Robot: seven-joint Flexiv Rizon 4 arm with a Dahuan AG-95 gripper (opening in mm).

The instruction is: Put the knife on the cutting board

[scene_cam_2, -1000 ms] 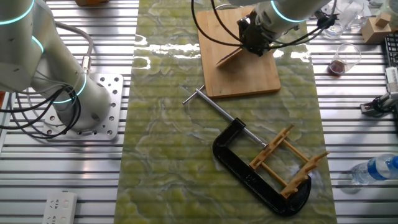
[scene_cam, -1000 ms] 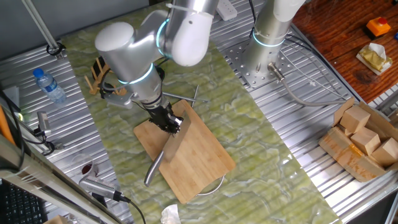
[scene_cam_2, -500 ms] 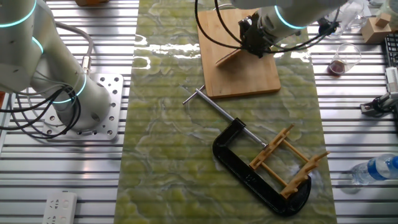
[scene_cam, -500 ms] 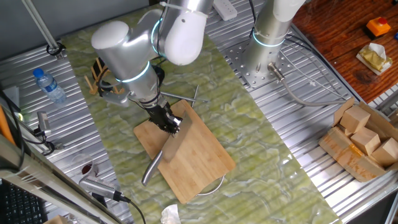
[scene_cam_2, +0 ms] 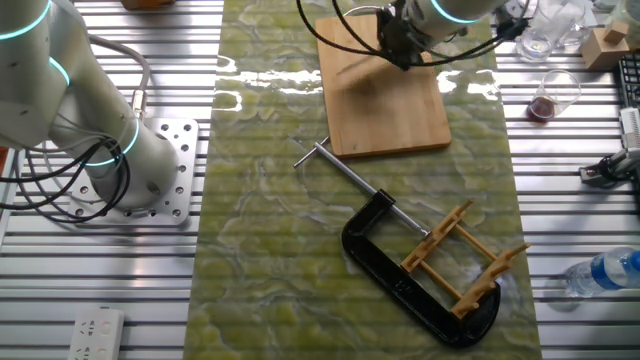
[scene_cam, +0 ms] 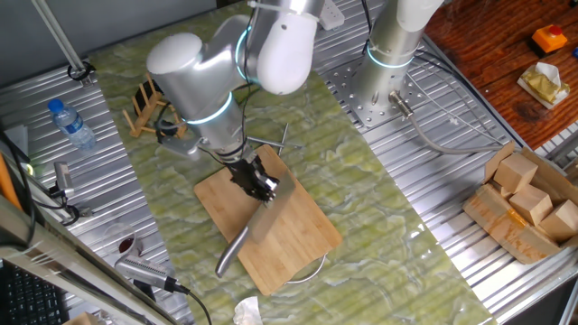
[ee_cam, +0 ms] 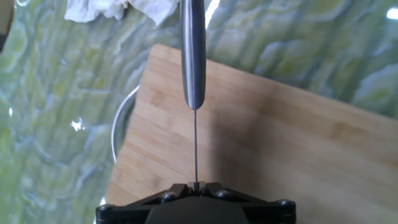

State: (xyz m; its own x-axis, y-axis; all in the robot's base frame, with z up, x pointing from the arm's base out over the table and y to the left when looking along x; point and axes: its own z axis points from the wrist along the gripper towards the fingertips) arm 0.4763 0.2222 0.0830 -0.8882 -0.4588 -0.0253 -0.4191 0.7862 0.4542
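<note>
My gripper (scene_cam: 260,186) is shut on the blade of the knife (scene_cam: 231,255), a silver cleaver. It holds the blade on edge over the cutting board (scene_cam: 298,230), a tan bamboo rectangle. The steel handle reaches out past the board's front left edge. In the hand view the knife (ee_cam: 193,56) points straight away from the gripper (ee_cam: 196,185), its blade showing as a thin line over the board (ee_cam: 280,155). I cannot tell whether the blade touches the board. In the other fixed view the gripper (scene_cam_2: 395,45) is over the far part of the board (scene_cam_2: 390,110).
A black C-clamp (scene_cam_2: 400,265) with a thin metal rod (scene_cam_2: 350,175) and a small wooden dowel rack (scene_cam_2: 465,265) lie on the green mat beside the board. A metal ring (ee_cam: 117,127) pokes out under the board. White crumpled tissue (ee_cam: 118,7), a water bottle (scene_cam: 70,124) and a glass (scene_cam_2: 548,98) stand around.
My gripper has moved with the knife a little to the right over the board. The handle has swung along with it. The grip on the blade is unchanged.
</note>
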